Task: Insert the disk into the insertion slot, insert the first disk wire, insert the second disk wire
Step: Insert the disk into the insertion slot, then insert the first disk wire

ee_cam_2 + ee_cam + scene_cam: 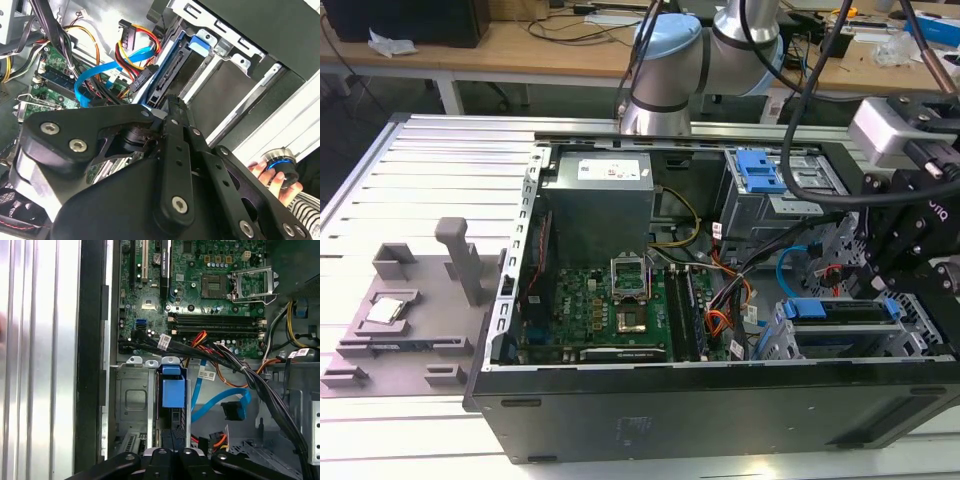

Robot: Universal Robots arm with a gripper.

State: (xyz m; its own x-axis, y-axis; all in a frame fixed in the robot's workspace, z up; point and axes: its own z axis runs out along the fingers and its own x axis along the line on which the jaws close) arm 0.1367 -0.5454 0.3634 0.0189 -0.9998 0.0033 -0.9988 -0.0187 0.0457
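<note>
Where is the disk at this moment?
On the exterior view's right, the disk sits in the silver drive cage inside the computer case, its blue bar showing, beside the loose blue cable.

No text can be read with certainty. In the exterior view, at the upper middle of the frame, the white label (613, 168) on the grey power supply (597, 215) carries print too small to read. In the first wrist view, the white tags (164, 342) on the black cables (140, 344) are equally unreadable.
</note>
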